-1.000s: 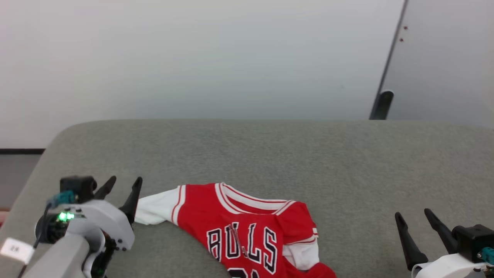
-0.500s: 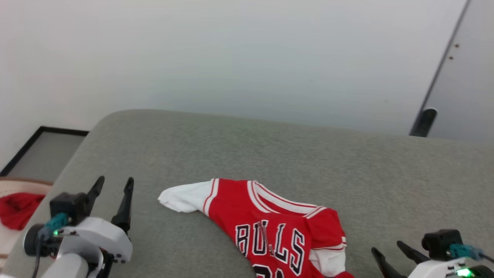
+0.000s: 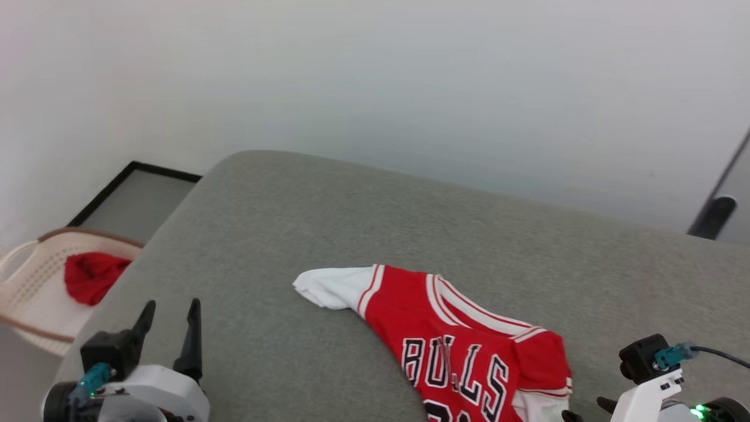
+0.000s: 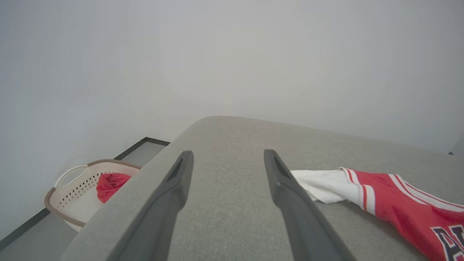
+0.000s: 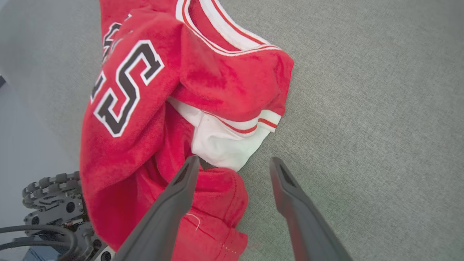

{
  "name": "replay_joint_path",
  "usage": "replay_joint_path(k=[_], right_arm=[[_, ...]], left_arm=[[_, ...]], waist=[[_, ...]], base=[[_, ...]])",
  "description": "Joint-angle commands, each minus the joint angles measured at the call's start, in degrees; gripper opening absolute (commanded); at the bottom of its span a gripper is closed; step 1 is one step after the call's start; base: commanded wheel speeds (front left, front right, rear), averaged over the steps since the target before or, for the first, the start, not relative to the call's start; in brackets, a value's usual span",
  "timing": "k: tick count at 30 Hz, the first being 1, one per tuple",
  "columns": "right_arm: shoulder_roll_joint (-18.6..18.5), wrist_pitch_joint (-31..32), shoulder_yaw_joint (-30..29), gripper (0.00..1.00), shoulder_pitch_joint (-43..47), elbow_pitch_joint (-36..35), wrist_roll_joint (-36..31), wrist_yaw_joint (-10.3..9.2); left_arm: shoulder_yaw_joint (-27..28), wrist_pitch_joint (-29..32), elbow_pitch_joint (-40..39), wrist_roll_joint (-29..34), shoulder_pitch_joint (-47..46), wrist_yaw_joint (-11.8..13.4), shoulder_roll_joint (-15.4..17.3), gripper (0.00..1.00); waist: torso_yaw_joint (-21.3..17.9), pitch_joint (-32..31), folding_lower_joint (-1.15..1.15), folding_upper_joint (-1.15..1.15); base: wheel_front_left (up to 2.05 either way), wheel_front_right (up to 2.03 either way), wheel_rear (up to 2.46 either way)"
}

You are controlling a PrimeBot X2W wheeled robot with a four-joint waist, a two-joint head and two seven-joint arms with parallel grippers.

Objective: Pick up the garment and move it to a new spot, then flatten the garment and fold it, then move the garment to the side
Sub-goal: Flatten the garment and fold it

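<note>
Plain pale wall (image 3: 375, 88) behind, and a table (image 3: 293, 234) with a grey fabric top and a rounded far-left corner in front of me. The garment (image 3: 469, 346) lies on the near-right part of the table, crumpled, not flat. One white sleeve stretches out toward my left. The striped collar faces the far side and the BULLS lettering faces up. Its lower part runs past the near table edge, as far as I can tell.

My left claw (image 3: 171, 305) is low at the left, over the table's near-left corner. Its fingers point away from me, roughly level with the tabletop. It is spread wide and holds nothing. In the left wrist view the white sleeve tip sits just beside one finger, apart from it.

My right claw (image 5: 233, 161) is low at the right, angled down at the garment's near-right side. It is also spread wide with nothing gripped. One finger (image 5: 181, 188) sits over the red fabric next to the folded white sleeve, the other over bare table. I can't tell whether either finger touches. In the head view I see my right wrist, white with a black block and a teal plug.

On the floor, left of the table, is a white basket (image 3: 29, 293) with a brown rim. A plain red cloth (image 3: 88, 275) is bunched inside it, well apart from the garment.
</note>
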Motion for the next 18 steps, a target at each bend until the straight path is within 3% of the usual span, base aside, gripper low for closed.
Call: replay_joint_path(k=[1,11,18], right_arm=[[-0.23,0.27,0.28,1.00,-0.63,0.13,0.39,-0.02],[0.14,4.18,1.62,1.00,-2.02,4.77,-2.44,-0.02],[1.24,6.01,3.83,1.00,-4.55,10.01,-4.06,-0.02]], left_arm=[[0.38,-0.06,-0.19,0.45,0.59,-0.09,-0.34,1.00],[4.66,-0.06,0.50,6.26,1.39,-3.40,-5.70,1.00],[8.31,-0.07,0.78,9.37,1.25,-5.07,-8.53,1.00]], waist=[[2.16,0.33,0.00,0.00],[8.12,1.69,0.00,0.00],[9.18,2.63,0.00,0.00]], base=[[0.00,0.00,0.00],[0.00,0.00,0.00],[0.00,0.00,0.00]])
